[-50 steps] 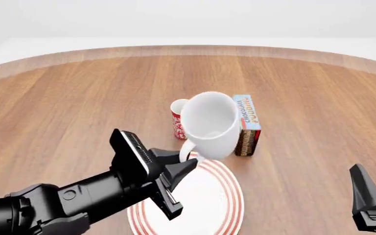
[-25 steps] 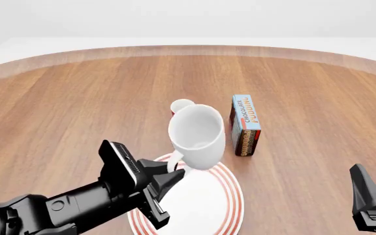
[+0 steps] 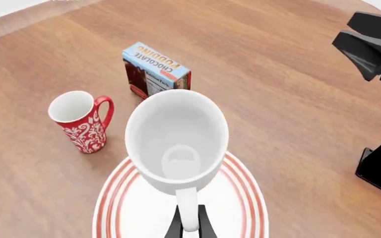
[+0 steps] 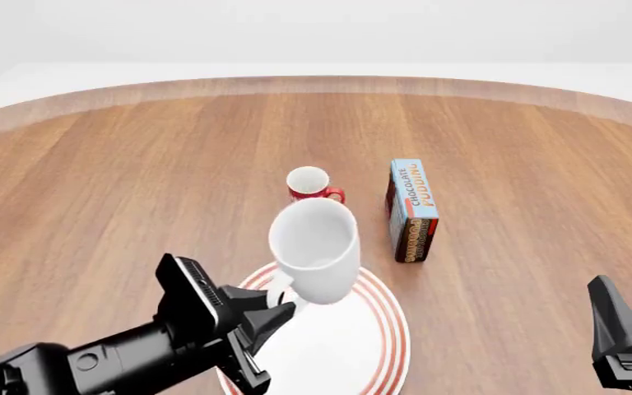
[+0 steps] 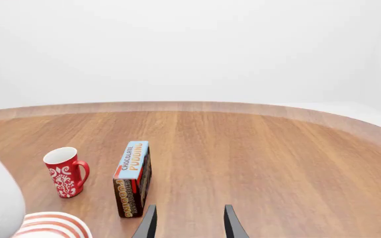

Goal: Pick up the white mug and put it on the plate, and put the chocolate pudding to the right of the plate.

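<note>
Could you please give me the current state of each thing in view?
Plain white ceramic mug: held by its handle above the plate.
Red-ringed round white plate: flat on table.
Blue-faced chocolate pudding carton: standing on edge.
Patterned red mug: upright.
Left gripper: shut on the handle.
Right gripper: open.

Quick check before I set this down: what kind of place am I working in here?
Likely a simulated tabletop test scene, not a real kitchen: a bare rectangular wooden table against blank white surroundings, holding only the plate, a red mug and the chocolate pudding.
</note>
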